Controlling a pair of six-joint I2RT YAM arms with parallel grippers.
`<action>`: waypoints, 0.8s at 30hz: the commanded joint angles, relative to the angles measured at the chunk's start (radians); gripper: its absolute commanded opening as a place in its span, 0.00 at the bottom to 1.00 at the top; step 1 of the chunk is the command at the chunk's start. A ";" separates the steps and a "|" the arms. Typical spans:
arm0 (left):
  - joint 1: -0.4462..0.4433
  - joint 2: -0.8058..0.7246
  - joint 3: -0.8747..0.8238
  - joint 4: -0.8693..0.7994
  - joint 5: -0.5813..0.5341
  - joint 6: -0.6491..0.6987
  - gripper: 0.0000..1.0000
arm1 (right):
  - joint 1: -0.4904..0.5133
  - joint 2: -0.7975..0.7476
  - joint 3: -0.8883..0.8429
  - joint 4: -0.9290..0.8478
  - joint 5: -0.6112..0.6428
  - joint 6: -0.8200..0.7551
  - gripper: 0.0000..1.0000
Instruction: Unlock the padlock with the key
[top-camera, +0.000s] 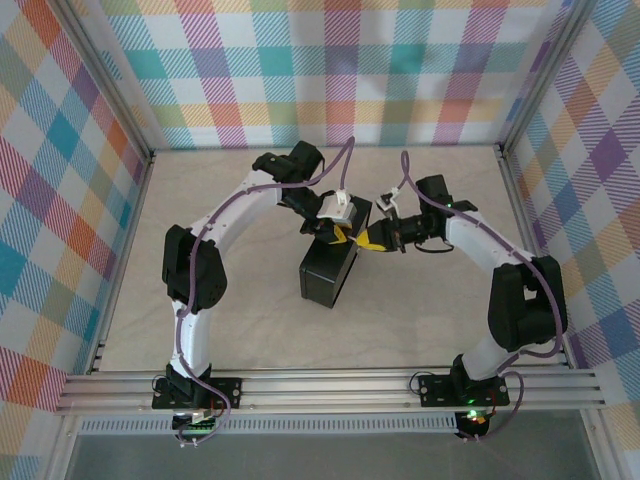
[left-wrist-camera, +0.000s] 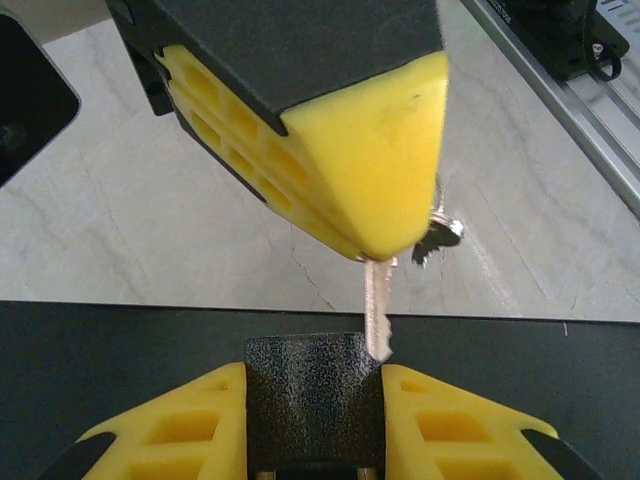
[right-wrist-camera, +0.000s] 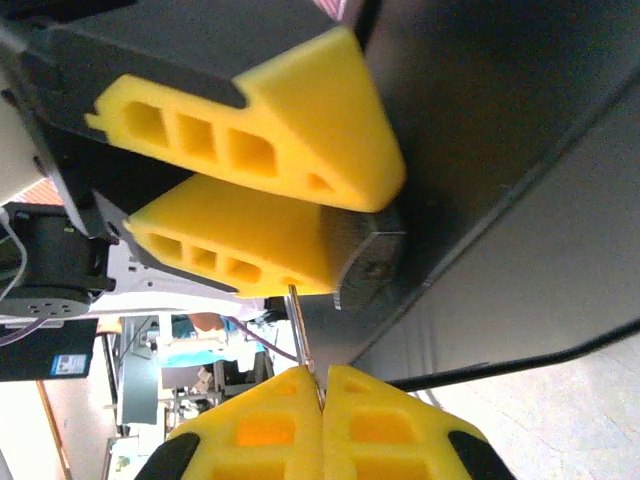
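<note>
Marbled tabletop (left-wrist-camera: 150, 230); left gripper (left-wrist-camera: 314, 385) is clamping the speckled black padlock (right-wrist-camera: 362, 258), right gripper (right-wrist-camera: 322, 385) is pinching the probably slippery silver key (left-wrist-camera: 376, 312) by its head.

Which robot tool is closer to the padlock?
Left. The left tool grips the padlock, touching it on both sides. The right tool sits just beyond it, pinching the key, whose tip reaches the padlock.

Left gripper (top-camera: 338, 234) part-closed, right gripper (top-camera: 373, 240) pinched tight, facing each other closely.
</note>
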 joint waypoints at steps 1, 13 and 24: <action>0.005 -0.017 -0.028 -0.006 0.000 0.026 0.28 | 0.006 0.017 0.030 -0.039 -0.061 -0.039 0.03; 0.020 -0.024 -0.048 0.006 0.016 0.012 0.28 | -0.086 -0.037 -0.028 0.018 0.005 -0.002 0.02; 0.018 -0.018 -0.038 0.013 0.029 -0.004 0.28 | -0.053 0.012 -0.020 0.025 0.006 -0.026 0.03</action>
